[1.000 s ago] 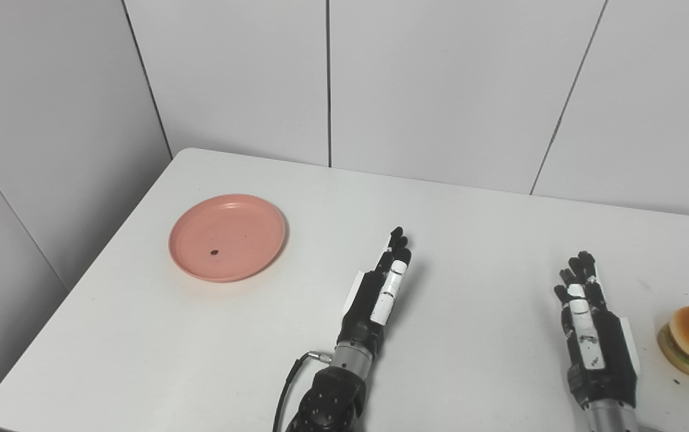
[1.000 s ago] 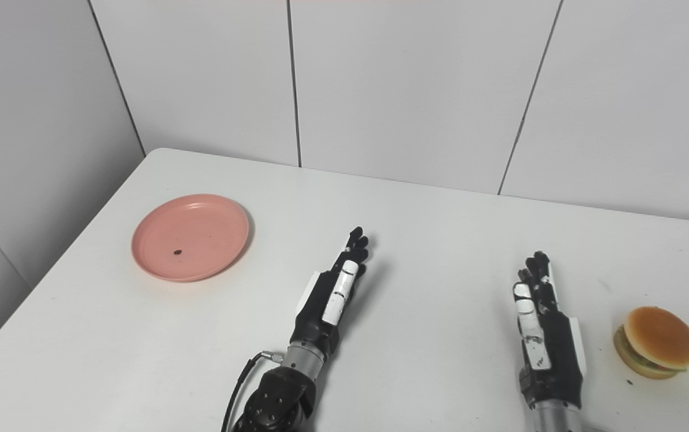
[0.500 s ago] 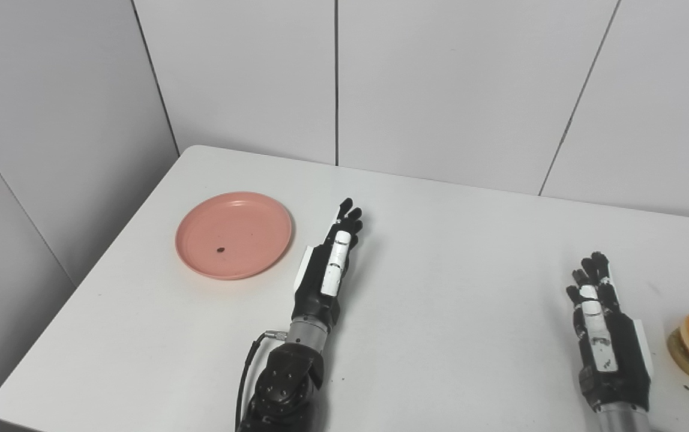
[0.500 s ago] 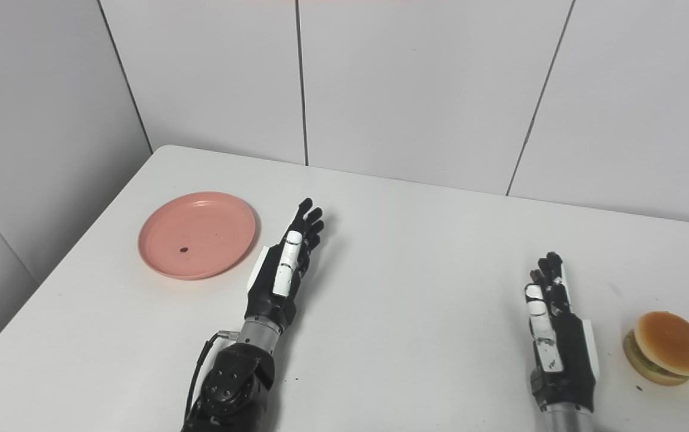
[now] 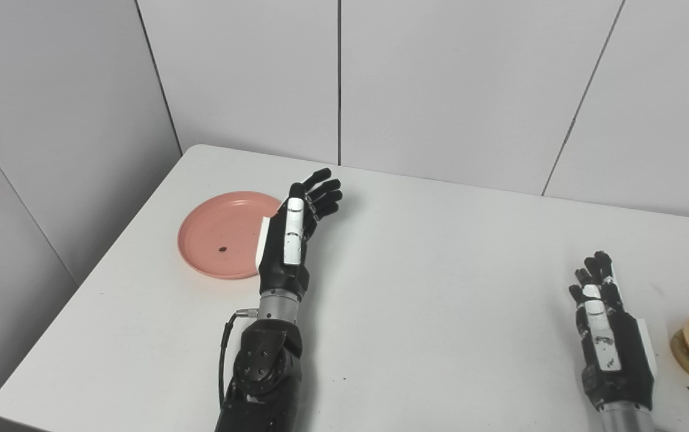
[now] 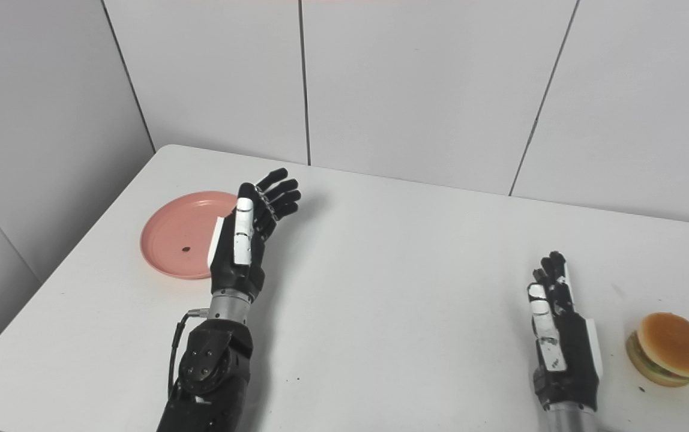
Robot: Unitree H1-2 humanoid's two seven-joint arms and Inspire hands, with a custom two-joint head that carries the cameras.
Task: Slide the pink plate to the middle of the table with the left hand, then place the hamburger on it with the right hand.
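White worktop (image 5: 440, 288) fills most of the frame, grey wall panels (image 5: 440, 90) behind it. Pink plate (image 5: 218, 234) sits at centre-left of the frame, near the worktop's left edge, w/ a small dark speck (image 5: 221, 249) on its inner surface. Left hand (image 5: 290, 240) is just right of the plate & overlaps its right rim in both views; fingers (image 5: 320, 192) spread & pointing toward the upper right, holding nothing, so it's open. Can't tell if the hand actually touches the rim or hangs above it, prob. raised a bit. Left forearm (image 5: 263, 372) comes up from the bottom edge, a thin cable looping at the wrist.

Right hand (image 6: 560, 336) is at lower right of the frame, low over the worktop, fingers extended & close together, pointing toward the top of the frame, nothing in it, open too. Hamburger (image 6: 671, 357) lies at the far lower right, just beside the right hand but apart from it, bun top up, greenish layer showing under it. Plate & hamburger are well apart, on opposite sides of the frame. A few tiny dark specks on the worktop near the bottom centre
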